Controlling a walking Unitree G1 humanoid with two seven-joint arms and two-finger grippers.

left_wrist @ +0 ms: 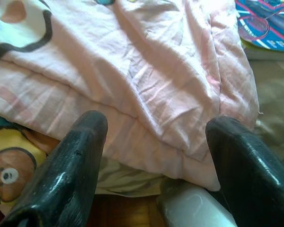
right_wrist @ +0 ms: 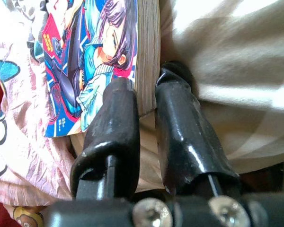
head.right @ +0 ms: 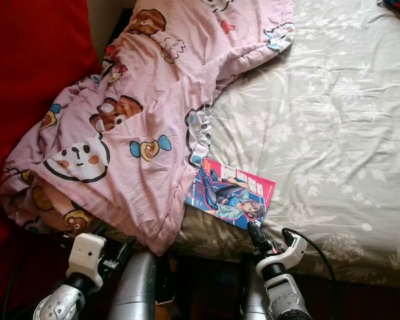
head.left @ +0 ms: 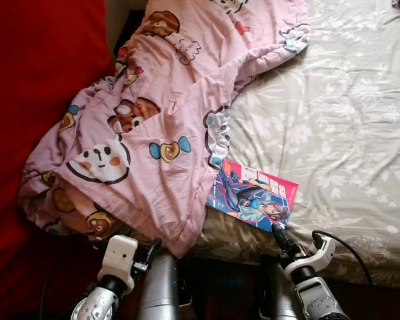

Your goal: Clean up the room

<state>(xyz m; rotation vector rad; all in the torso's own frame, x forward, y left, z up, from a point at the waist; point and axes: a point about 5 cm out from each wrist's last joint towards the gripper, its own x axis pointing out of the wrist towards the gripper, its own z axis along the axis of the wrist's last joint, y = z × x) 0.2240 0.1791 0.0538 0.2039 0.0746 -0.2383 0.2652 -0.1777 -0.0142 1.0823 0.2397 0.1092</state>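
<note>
1. A comic book (head.left: pixel 253 195) with a bright illustrated cover lies on the bed (head.left: pixel 347 120), near its front edge, just beside the hem of a rumpled pink cartoon-print blanket (head.left: pixel 153 127) that covers the bed's left part.
2. The right gripper (right_wrist: pixel 146 101) is at the book's near corner; its fingers (right_wrist: pixel 114 118) are nearly together with the corner of the page block between them, seemingly pinching it.
3. The left gripper (left_wrist: pixel 154 137) hovers low at the front edge, fingers spread and holding nothing, facing the blanket's hem.
4. The step in hand looks like collecting the book. Next it calls for a firm clench, then a lift clear of the sheet without snagging the blanket.
</note>
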